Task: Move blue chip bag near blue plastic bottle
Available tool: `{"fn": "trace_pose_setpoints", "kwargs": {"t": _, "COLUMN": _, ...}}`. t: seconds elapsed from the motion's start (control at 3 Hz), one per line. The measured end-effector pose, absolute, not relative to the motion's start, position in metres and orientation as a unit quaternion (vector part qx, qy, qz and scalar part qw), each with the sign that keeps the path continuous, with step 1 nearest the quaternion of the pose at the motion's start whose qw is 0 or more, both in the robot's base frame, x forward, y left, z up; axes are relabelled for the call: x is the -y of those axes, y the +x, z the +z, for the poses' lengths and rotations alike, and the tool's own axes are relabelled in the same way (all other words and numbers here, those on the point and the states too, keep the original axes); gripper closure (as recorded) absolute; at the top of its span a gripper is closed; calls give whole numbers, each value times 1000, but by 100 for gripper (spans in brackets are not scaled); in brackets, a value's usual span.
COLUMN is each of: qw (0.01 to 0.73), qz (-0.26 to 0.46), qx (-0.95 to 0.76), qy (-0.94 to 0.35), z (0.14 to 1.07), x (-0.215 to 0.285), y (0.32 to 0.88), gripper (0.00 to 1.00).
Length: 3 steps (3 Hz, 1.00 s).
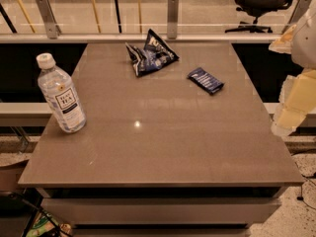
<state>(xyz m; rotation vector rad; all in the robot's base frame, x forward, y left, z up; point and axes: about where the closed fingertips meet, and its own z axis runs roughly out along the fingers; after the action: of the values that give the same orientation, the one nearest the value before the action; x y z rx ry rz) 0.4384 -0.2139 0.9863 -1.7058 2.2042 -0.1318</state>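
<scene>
The blue chip bag (150,53), crumpled dark blue foil with white lettering, lies at the far middle of the grey table (158,147). The blue plastic bottle (60,94), clear with a white cap and a white label, stands upright near the table's left edge. The bag and bottle are well apart. My gripper (289,115) hangs pale and blurred at the right edge of the view, beside the table's right side and away from both objects. It holds nothing that I can see.
A small flat dark blue packet (205,80) lies right of the chip bag. A glass railing (170,19) runs behind the table. An office chair (259,4) stands beyond it at the far right.
</scene>
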Motion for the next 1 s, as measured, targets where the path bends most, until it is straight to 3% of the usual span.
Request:
{"fn": "trace_pose_setpoints", "kwargs": {"t": 0.67, "qw": 179, "qz": -67, "qx": -773, "qy": -605, "z": 991, "x": 214, "y": 443, "gripper": 0}}
{"fn": "trace_pose_setpoints", "kwargs": {"t": 1.0, "qw": 185, "qz": -126, "qx": -754, "qy": -618, "z": 999, "x": 215, "y": 456, "gripper": 0}}
